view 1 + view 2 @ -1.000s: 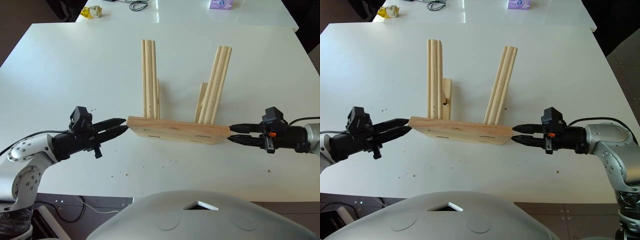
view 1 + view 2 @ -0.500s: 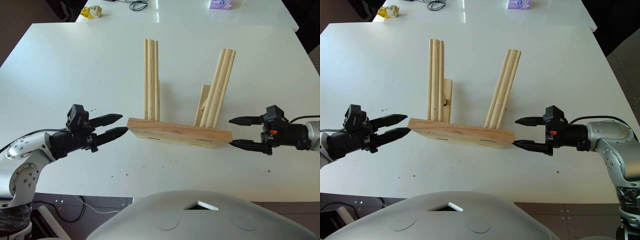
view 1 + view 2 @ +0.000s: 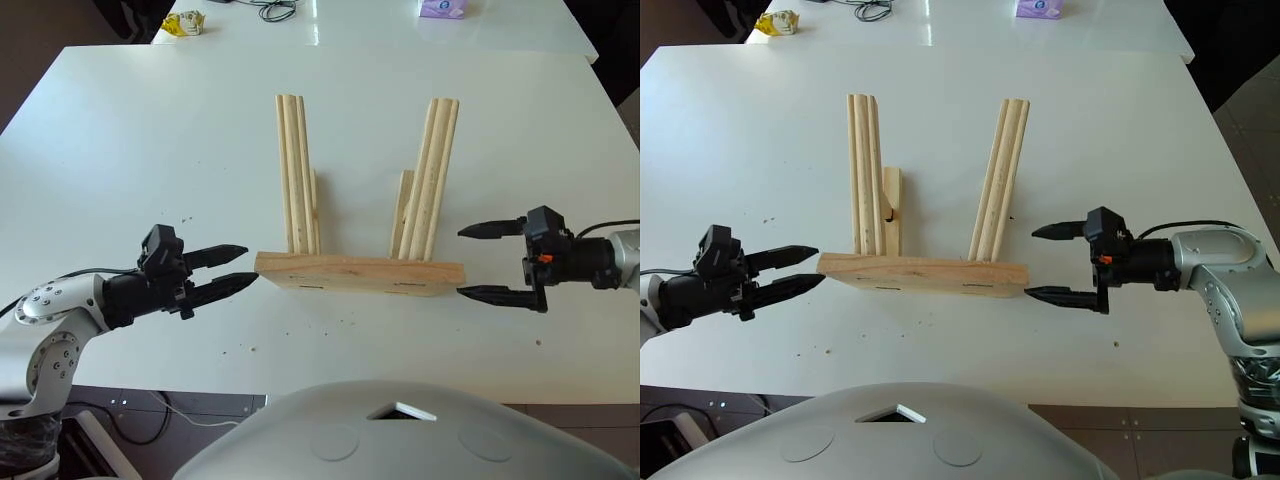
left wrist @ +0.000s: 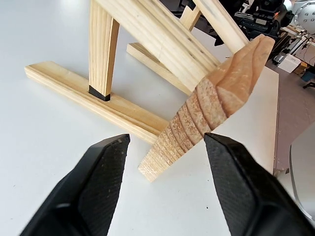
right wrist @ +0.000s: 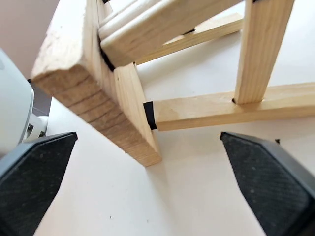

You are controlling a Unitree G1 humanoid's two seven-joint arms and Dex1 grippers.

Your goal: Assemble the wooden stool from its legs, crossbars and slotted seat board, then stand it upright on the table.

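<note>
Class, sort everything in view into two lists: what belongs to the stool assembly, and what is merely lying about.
Job: seat board, legs, crossbar, left pincer, right pincer.
Lying about: yellow packet, purple box, cables, all on the far table.

I see bare, pale wood on the stool [image 3: 360, 273], rough at its end grain; the white counter [image 3: 150, 150] is smooth and glossy; the left claw [image 3: 250, 263] and right claw [image 3: 460, 262] are matt black.
</note>
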